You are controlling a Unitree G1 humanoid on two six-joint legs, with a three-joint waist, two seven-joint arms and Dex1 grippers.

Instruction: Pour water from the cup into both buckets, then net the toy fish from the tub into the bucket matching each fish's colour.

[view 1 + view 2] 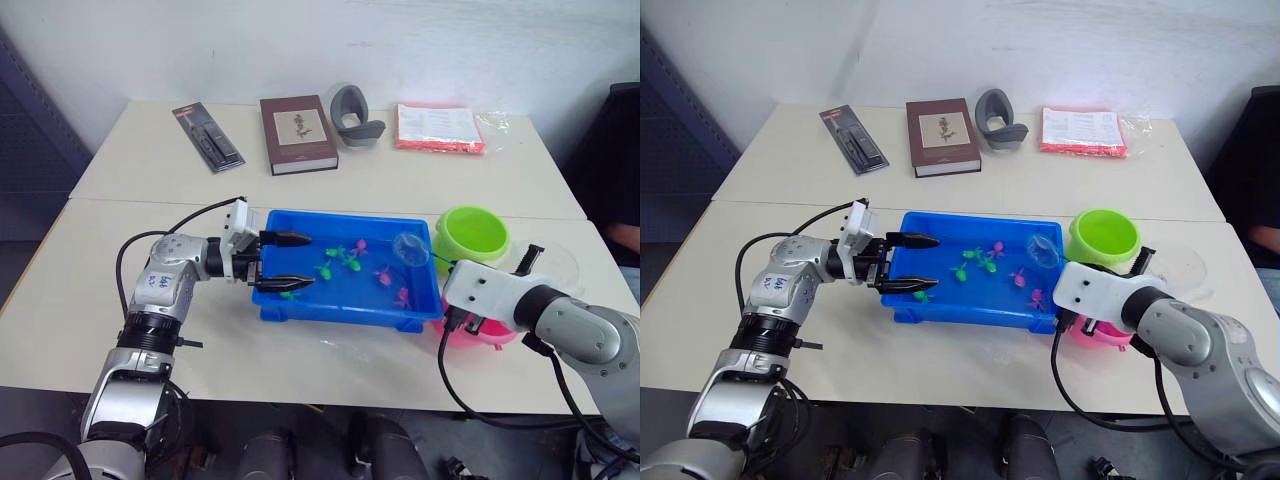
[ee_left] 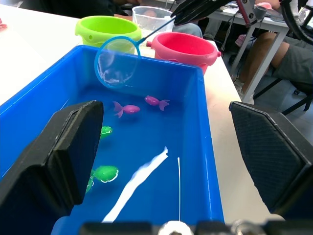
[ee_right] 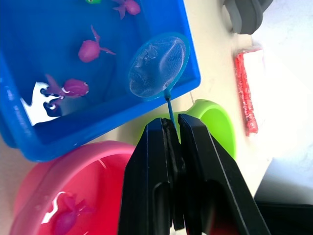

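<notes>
Tub (image 1: 300, 300) holds water, several pink and green fish unsorted; pink bucket (image 3: 98, 171) has one pink fish (image 3: 68, 215). Right gripper (image 3: 171, 147) pinches net (image 3: 159, 66) above tub; left gripper (image 1: 285, 262) gapes empty at tub's rim

This looks like a robot test room set up in an office: two plain cream benches (image 1: 150, 300) pushed together against a bare white wall (image 1: 400, 40), with a person's knee (image 2: 288, 63) showing beside another desk close by. On the far bench lie office odds and ends, a brown book (image 1: 297, 133), a packaged pen set (image 1: 207, 136), a grey tape holder (image 1: 355, 115) and a red packet of paper (image 1: 438, 127). The near bench carries a staged toy exercise, a blue tub (image 1: 300, 305) of plastic fish (image 1: 352, 251) with a green bucket (image 1: 472, 232) and a pink one (image 2: 183, 49).
</notes>
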